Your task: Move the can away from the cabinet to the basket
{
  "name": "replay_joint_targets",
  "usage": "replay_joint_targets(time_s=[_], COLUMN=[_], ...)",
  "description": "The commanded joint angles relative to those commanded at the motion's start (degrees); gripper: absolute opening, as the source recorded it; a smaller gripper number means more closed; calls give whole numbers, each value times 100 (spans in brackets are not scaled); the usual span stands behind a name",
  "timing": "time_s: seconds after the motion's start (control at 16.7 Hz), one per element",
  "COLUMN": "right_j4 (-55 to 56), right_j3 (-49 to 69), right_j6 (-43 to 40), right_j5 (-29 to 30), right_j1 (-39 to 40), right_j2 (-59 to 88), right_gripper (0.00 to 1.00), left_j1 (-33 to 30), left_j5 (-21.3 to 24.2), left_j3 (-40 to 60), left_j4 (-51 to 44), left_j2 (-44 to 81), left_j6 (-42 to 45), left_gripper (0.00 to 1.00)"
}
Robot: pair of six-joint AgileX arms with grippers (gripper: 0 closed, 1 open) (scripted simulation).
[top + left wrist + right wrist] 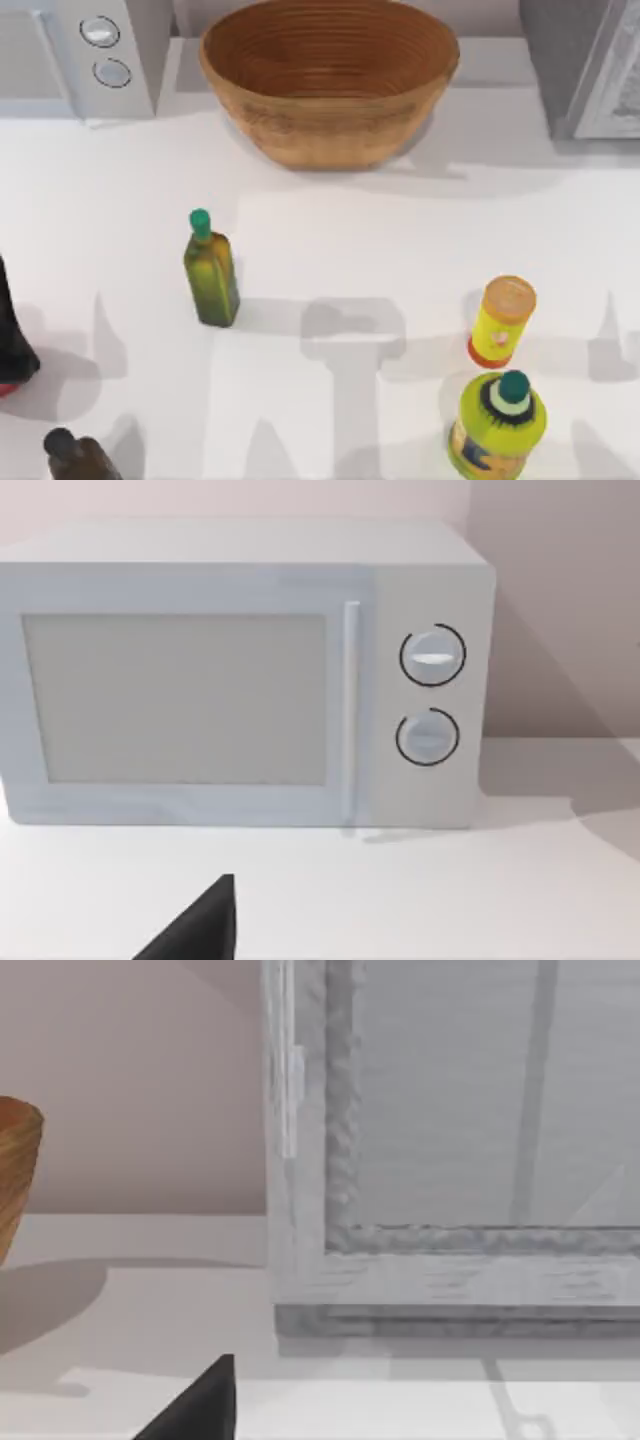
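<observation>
The white counter (330,230) carries everything, and the basket (330,135) stands at its back, in the middle, upright, its hollow showing bare woven rings. Right of the basket, in the back corner, stands the dark-grey cabinet (585,60), with a gap of bare counter between the two; the right wrist view faces its pale framed door panel (450,1110), with the basket's edge (15,1170) off to the side. Left of the basket, also at the back and apart from it, sits a white box with two round knobs (90,50), which the left wrist view meets front-on (240,670). Well in front of the basket and to its right, a fat yellow-green bottle (497,425) stands with a yellow canister (502,322) just behind it. In front of the basket and to its left, a slim green bottle (210,272) stands alone. Farther left, a black object with a red foot (12,340) and a dark brown bottle (75,455) are cut by the frame. A dark wedge of the left gripper (200,930) and of the right gripper (200,1410) shows low in each wrist view; whether either pair of jaws is spread or pressed together I cannot tell.
</observation>
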Motion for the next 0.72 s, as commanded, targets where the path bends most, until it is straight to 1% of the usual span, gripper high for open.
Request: replay_joint_targets(time_s=[0.18,0.36,0.54,0.72], right_j4=[-10,-125,-379,-738], right_j3=[61,607,1666,3086], right_j6=[2,13,26,38], right_j5=[13,105,237,387], right_j1=[3,49,164,332], right_j2=[48,493,1335,2452], right_gripper=[100,100,100,100], left_j1=[0,0,0,0], left_j5=[0,0,0,0], left_j3=[0,0,0,0], left_j4=[0,0,0,0], left_j2=[0,0,0,0], left_j6=[0,0,0,0], left_gripper=[100,100,100,100])
